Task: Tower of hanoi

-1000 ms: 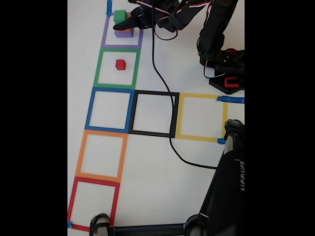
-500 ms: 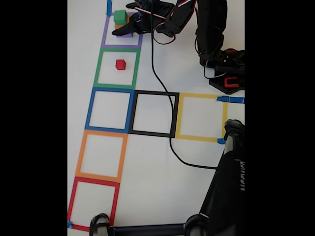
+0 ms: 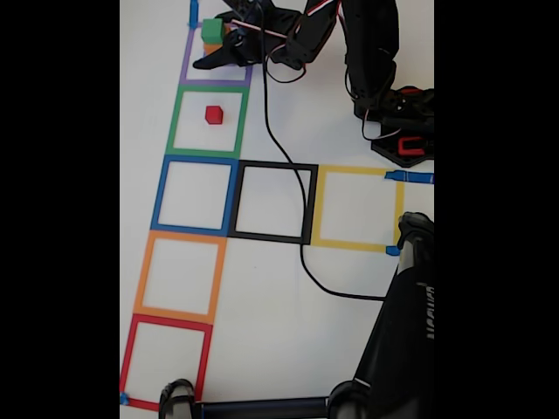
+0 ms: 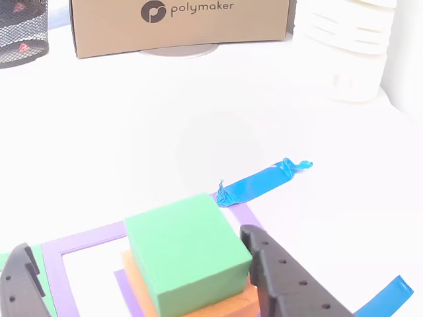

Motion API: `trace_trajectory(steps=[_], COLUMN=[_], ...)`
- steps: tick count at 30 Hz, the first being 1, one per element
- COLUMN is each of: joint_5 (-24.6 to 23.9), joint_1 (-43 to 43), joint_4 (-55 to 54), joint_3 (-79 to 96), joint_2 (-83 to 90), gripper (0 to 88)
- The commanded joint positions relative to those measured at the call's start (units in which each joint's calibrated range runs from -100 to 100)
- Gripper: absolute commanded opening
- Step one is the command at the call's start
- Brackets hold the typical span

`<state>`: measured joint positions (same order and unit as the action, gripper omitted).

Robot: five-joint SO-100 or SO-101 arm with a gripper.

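Observation:
The tower of hanoi stands as a stack in the purple taped square (image 3: 186,65) at the top left of the fixed view. The green cube (image 3: 211,30) (image 4: 185,254) is on top, the orange cube (image 4: 228,305) is under it, and a purple edge (image 4: 129,290) shows at the bottom. The small red cube (image 3: 214,114) sits alone in the green taped square (image 3: 172,122). My gripper (image 3: 212,44) (image 4: 139,244) reaches in from the right and is open. One black finger (image 4: 281,281) is on the right of the stack and the other finger (image 4: 18,284) is far off on the left, neither touching.
Blue (image 3: 160,192), black (image 3: 310,201), yellow (image 3: 319,205), orange (image 3: 140,271) and red (image 3: 128,358) taped squares fill the table. A black cable (image 3: 279,131) crosses it. The arm base (image 3: 402,131) is at right and a black stand (image 3: 402,332) at lower right. A cardboard box (image 4: 182,23) stands behind.
My gripper has moved down the picture and a little left, and its lower finger now covers the purple cube in the fixed view. The cubes have not moved.

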<state>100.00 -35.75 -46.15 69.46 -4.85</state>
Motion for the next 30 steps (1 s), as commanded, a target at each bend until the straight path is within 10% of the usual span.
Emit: trace_trajectory(steps=[1, 15, 30], joint_5=[0.0, 0.0, 0.0], joint_1=[1.1, 0.9, 2.0], joint_4=[-1.5, -1.2, 4.0], joint_3=[-1.8, -1.1, 0.0], joint_2=[0.5, 0.6, 6.4], gripper=[33.2, 10.7, 5.7])
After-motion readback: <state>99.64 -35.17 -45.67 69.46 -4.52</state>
